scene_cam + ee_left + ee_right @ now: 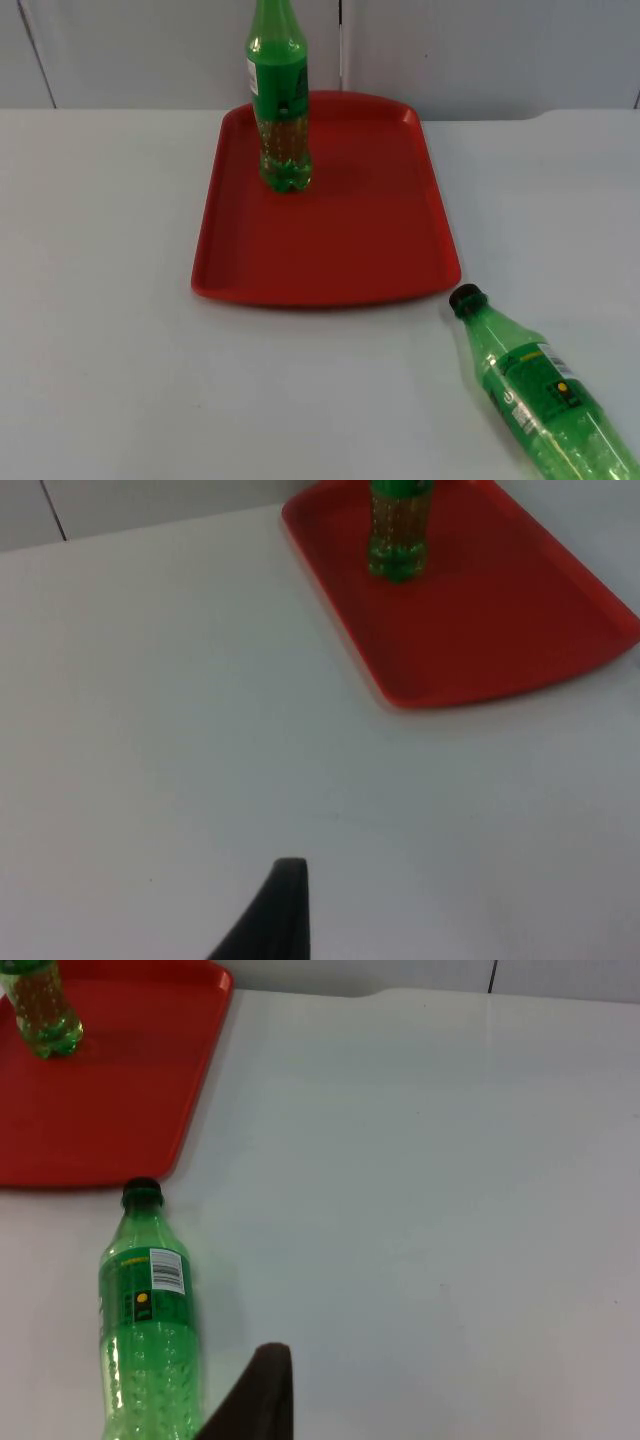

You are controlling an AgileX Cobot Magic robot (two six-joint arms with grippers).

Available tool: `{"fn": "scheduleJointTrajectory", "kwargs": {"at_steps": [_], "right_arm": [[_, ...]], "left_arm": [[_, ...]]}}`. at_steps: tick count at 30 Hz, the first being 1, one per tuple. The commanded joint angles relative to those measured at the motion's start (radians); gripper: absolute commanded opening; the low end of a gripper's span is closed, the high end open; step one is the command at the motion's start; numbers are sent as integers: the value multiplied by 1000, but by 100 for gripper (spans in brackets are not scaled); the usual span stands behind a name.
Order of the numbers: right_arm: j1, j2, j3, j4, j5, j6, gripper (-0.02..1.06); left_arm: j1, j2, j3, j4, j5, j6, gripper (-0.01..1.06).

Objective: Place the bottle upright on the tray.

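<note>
Bottle number 1 [280, 100], green, stands upright on the far left part of the red tray [330, 250], while bottle number 2 [540, 395] lies on its side on the white table [100, 350] near the tray's near right corner, its black cap [466, 299] just beside the rim. Left gripper [275, 910] hangs over bare table left of the tray, and right gripper [258, 1395] hangs just beside the lying bottle; whether either claw is wide or narrow I cannot tell.

Left of the right gripper's fingertip [262, 1392] is a lying bottle [148, 1335], bare table ahead
</note>
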Motion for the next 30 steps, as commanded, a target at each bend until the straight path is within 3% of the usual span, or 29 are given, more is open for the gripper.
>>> {"fn": "scheduleJointTrajectory", "kwargs": {"at_steps": [1, 16, 26, 30], "right_arm": [[-8, -2, 2, -1, -6, -9, 105], [-8, 24, -12, 2, -15, -31, 105], [-8, 375, -174, 73, -25, -31, 105], [-8, 616, -292, 123, -23, -33, 105]], "left_arm": [[-6, -3, 4, -2, -2, -4, 105], [-6, -3, 4, -2, -2, -4, 105], [-6, -3, 4, -2, -2, -4, 105], [-6, -3, 4, -2, -2, -4, 105]]}}
